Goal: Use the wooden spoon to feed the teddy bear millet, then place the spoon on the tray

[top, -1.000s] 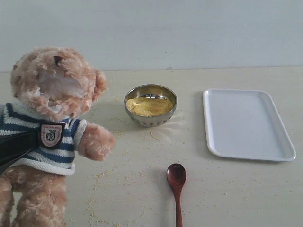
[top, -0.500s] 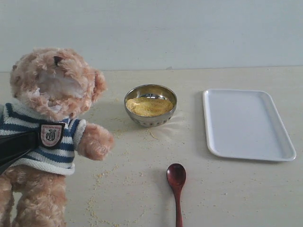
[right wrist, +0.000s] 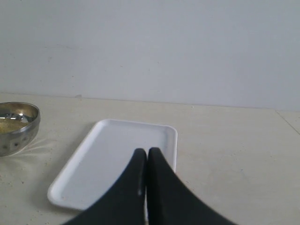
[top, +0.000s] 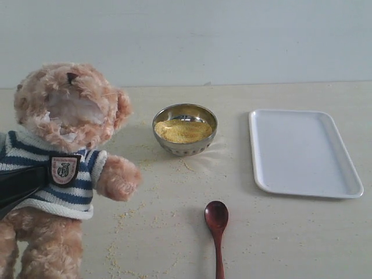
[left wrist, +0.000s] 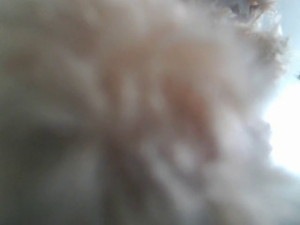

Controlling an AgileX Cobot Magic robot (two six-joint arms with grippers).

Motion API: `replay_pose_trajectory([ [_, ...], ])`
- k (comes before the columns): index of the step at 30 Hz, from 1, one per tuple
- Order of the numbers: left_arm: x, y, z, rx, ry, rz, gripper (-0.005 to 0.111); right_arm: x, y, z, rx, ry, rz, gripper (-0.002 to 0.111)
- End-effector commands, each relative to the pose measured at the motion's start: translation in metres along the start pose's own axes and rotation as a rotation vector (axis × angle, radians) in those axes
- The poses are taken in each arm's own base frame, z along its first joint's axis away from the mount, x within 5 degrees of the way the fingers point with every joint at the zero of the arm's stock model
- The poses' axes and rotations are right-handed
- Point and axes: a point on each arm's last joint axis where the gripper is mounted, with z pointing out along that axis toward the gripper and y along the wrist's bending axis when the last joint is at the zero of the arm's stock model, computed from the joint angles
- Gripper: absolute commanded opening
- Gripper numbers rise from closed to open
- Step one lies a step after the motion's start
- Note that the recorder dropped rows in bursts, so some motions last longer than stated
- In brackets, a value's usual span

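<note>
At the left edge of the exterior view stands a fluffy light-brown plush teddy bear [top: 67, 116] with curly pile, a white muzzle and a navy-and-white striped knit shirt bearing a small shield badge [top: 63, 167]. It is upright, with 1 rounded arm held out toward the middle of the matte cream tabletop [top: 290, 238]. The black left tool [top: 32, 179] is clasped on the bear at the waist: 1 smooth dark finger lies across the shirt just beside the badge, the other is hidden behind the plush, and the left wrist view is filled with blurred fur. Near the middle sits a small round polished steel bowl [top: 185, 149] holding a low heap of fine yellow millet [top: 182, 131] that leaves its upper inner wall bare. Loose grains [top: 125, 216] speckle the tabletop between the bear and the bowl. Nearer the camera, apart from the bowl, a small dark reddish-brown glossy wooden spoon [top: 216, 218] lies flat with its round bowl toward the steel bowl and its thin straight handle running out of view. To the right lies a flat white rectangular plastic tray [top: 302, 154] with rounded corners and a low raised rim, nothing on it. The black right tool [right wrist: 145, 157] is held up short of the tray, out of the exterior view, its 2 tapered fingers pressed together on nothing. A plain pale wall [top: 203, 40] rises behind.
</note>
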Motion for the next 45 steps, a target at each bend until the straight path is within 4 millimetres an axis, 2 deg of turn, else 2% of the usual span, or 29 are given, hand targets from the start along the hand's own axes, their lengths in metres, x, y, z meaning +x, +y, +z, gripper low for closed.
replay_pose_trajectory([
  [1, 0.0, -0.001, 0.0, 0.014, -0.016, -0.032, 0.005, -0.013, 0.0, -0.001, -0.033, -0.147, 0.433, 0.0],
  [2, 0.0, -0.001, 0.0, 0.014, -0.016, -0.032, 0.005, -0.017, -0.001, -0.002, -0.045, -0.184, 0.601, 0.0],
  [4, 0.0, -0.001, 0.0, 0.014, -0.016, -0.032, 0.005, -0.022, -0.004, -0.003, -0.058, -0.249, 0.797, 0.0],
  [10, 0.0, -0.001, 0.0, 0.011, -0.016, -0.032, 0.005, -0.032, -0.009, -0.007, -0.069, -0.379, 0.892, 0.0],
  [13, 0.0, -0.001, 0.0, 0.011, -0.016, -0.032, 0.005, -0.025, -0.005, -0.004, -0.082, -0.282, 0.957, 0.0],
  [15, 0.0, -0.001, 0.0, 0.011, -0.016, -0.032, 0.005, -0.021, 0.001, -0.004, -0.077, -0.124, 0.892, 0.0],
  [18, 0.0, -0.001, 0.0, 0.011, -0.016, -0.032, 0.005, -0.029, 0.009, -0.009, -0.101, 0.045, 0.678, 0.003],
  [20, 0.0, -0.001, 0.0, 0.011, -0.015, -0.032, 0.005, -0.053, 0.02, -0.011, -0.226, 0.101, 0.506, 0.015],
  [21, 0.0, -0.001, 0.0, 0.011, -0.015, -0.032, 0.005, -0.073, 0.031, -0.01, -0.345, 0.129, 0.407, 0.028],
  [22, 0.0, -0.001, 0.0, 0.011, -0.015, -0.032, 0.005, -0.081, 0.036, -0.007, -0.406, 0.168, 0.367, 0.033],
  [23, 0.0, -0.001, 0.0, 0.011, -0.015, -0.032, 0.005, -0.088, 0.041, 0.005, -0.457, 0.288, 0.331, 0.036],
  [26, 0.0, -0.001, 0.0, 0.011, -0.015, -0.032, 0.005, -0.083, 0.042, 0.041, -0.456, 0.514, 0.289, 0.036],
  [28, 0.0, -0.001, 0.0, 0.011, -0.015, -0.032, 0.005, -0.071, 0.045, 0.07, -0.499, 0.659, 0.271, 0.036],
  [30, 0.0, -0.001, 0.0, 0.011, -0.015, -0.032, 0.005, -0.061, 0.049, 0.083, -0.535, 0.728, 0.257, 0.036],
  [33, 0.0, -0.001, 0.0, 0.011, -0.015, -0.032, 0.005, -0.059, 0.054, 0.093, -0.53, 0.698, 0.103, 0.036],
  [36, 0.0, -0.001, 0.0, 0.011, -0.015, -0.032, 0.005, -0.072, 0.051, 0.098, -0.44, 0.698, -0.016, 0.036],
  [40, 0.0, -0.001, 0.0, 0.011, -0.015, -0.032, 0.005, -0.082, 0.05, 0.097, -0.393, 0.737, -0.063, 0.036],
  [45, 0.001, -0.001, 0.0, 0.01, -0.015, -0.028, 0.005, -0.086, 0.056, 0.097, -0.401, 0.724, -0.027, 0.036],
])
